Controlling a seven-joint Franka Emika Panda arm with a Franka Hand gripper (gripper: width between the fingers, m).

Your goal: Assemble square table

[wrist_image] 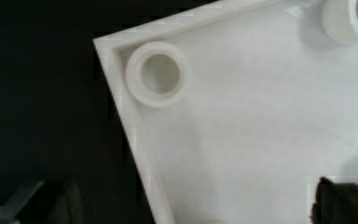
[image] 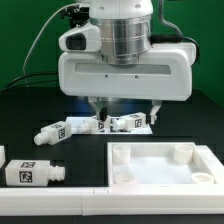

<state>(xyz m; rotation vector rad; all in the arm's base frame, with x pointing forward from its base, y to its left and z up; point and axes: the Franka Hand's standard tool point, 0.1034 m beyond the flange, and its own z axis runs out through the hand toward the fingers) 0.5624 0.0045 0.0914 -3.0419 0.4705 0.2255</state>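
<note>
Black table [image: 90,152] carries the square panel [image: 160,172] at the exterior view's right, with legs [image: 30,172] lying near. The gripper [image: 126,118] hovers spread, holding nothing. The panel seems stiff, light and smooth; I would grip its raised rim.

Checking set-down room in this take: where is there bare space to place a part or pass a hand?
Bare black table lies between the near leg on the exterior view's left and the square panel. The panel's flat middle is bare too. Crowded: farther back, where the other legs bunch by the open jaws.
</note>
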